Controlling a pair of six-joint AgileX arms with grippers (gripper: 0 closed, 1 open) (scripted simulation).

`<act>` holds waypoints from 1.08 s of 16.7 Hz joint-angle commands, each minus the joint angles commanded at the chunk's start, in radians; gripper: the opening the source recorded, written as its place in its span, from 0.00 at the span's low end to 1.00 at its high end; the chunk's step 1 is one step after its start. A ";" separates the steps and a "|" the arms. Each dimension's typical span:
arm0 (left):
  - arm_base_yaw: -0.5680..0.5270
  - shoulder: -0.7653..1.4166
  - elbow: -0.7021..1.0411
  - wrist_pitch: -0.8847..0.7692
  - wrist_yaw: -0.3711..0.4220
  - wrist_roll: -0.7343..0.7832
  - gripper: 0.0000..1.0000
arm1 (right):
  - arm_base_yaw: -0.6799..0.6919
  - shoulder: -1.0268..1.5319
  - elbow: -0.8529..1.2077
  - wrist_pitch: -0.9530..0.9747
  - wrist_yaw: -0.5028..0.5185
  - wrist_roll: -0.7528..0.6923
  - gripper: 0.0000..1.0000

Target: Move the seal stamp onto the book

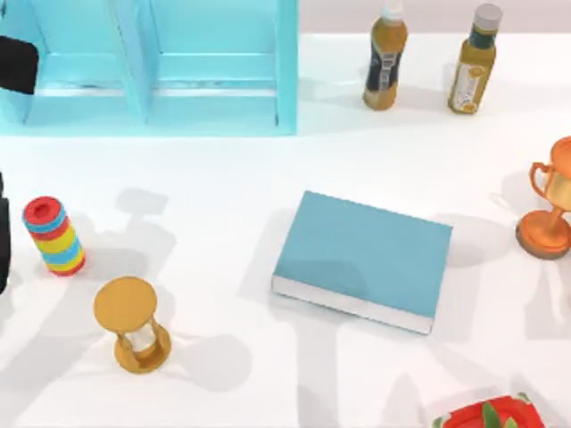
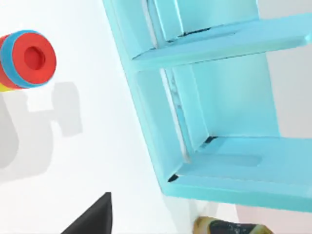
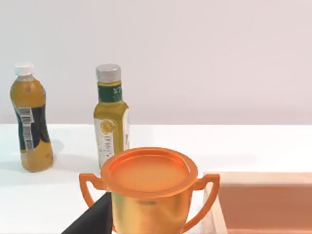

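The left tool is showing as just a black wedge at the edge of the left wrist view, cut off, so how far open it is cannot be told, nor whether it is gripping anything. The right tool is appearing the same way, a dark sliver partly covering the trophy, and its state cannot be told either. In the top view a black part of the left arm is poking in at 10 o'clock, clipped by the frame.

Nearest the left tool, a stack of rings in glossy red, blue and yellow is standing on the white bench at 9 o'clock, and the turquoise shelf unit, smooth and flat-panelled, is running off the frame at 11 o'clock. The trophy, a shiny orange-gold cup with two looped handles, is standing at 3 o'clock, half cut off in the top view.

The book is lying flat and closed just past centre toward 4 o'clock, its matte teal cover up and its white page edges facing 6 o'clock, with nothing resting on it. A golden-brown hourglass with round ends is standing at 8 o'clock. Two amber bottles, one white-capped and one grey-capped, are standing at 1 o'clock. A red and green thing is peeking in at 5 o'clock, too cropped to identify.
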 joint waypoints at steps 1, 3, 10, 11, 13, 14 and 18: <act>0.054 -0.081 -0.065 0.054 0.045 0.135 1.00 | 0.000 0.000 0.000 0.000 0.000 0.000 1.00; 0.156 -0.236 -0.197 0.163 0.132 0.400 1.00 | 0.000 0.000 0.000 0.000 0.000 0.000 1.00; 0.441 -0.673 -0.643 0.508 0.388 1.219 1.00 | 0.000 0.000 0.000 0.000 0.000 0.000 1.00; 0.471 -0.718 -0.698 0.550 0.417 1.306 1.00 | 0.000 0.000 0.000 0.000 0.000 0.000 1.00; 0.521 -0.791 -0.796 0.623 0.467 1.453 1.00 | 0.000 0.000 0.000 0.000 0.000 0.000 1.00; 0.542 -0.820 -0.838 0.655 0.489 1.513 1.00 | 0.000 0.000 0.000 0.000 0.000 0.000 1.00; 0.587 -0.881 -0.936 0.729 0.538 1.643 1.00 | 0.000 0.000 0.000 0.000 0.000 0.000 1.00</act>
